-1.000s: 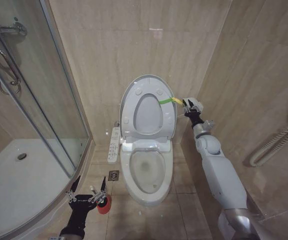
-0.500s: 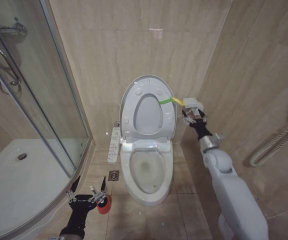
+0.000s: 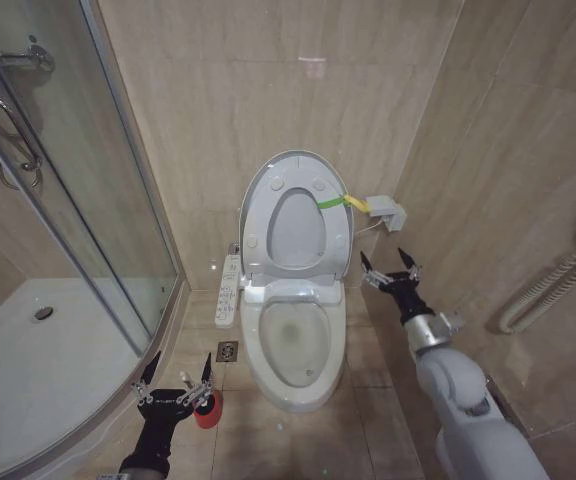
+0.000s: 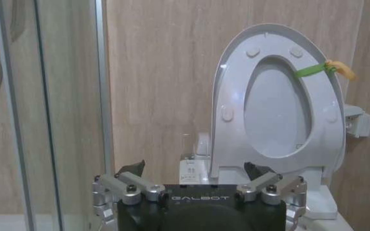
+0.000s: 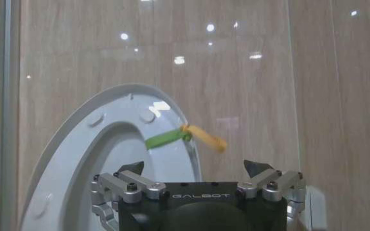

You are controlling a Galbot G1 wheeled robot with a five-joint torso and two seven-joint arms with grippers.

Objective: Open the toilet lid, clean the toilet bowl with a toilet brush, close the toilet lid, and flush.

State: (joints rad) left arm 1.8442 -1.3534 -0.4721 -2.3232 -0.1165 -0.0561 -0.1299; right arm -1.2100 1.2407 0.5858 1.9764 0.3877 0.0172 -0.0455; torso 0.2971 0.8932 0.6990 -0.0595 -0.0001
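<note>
The toilet lid (image 3: 296, 230) stands upright against the wall, with the ring seat raised against it and a yellow-green band (image 3: 333, 201) at its right edge. Below it the toilet bowl (image 3: 290, 340) lies uncovered. My right gripper (image 3: 390, 270) hangs open to the right of the toilet, below the band and apart from the lid. The right wrist view has the lid (image 5: 108, 144) and band (image 5: 165, 138) beyond the open right gripper (image 5: 194, 166). My left gripper (image 3: 176, 385) is open low on the left, just before the toilet brush's red cup (image 3: 208, 411). The left wrist view faces the lid (image 4: 278, 101) past the left gripper (image 4: 194, 168).
A glass shower enclosure (image 3: 78, 200) and its curved white tray (image 3: 28, 370) fill the left. A button panel (image 3: 228, 290) sits at the toilet's left side, a floor drain (image 3: 228, 350) beside the bowl. A small white box (image 3: 386, 211) is on the right wall, with a ribbed hose (image 3: 558, 285) farther right.
My right gripper has left the band on the lid and drawn back, down and toward me. The lid stays upright. The left arm has not moved.
</note>
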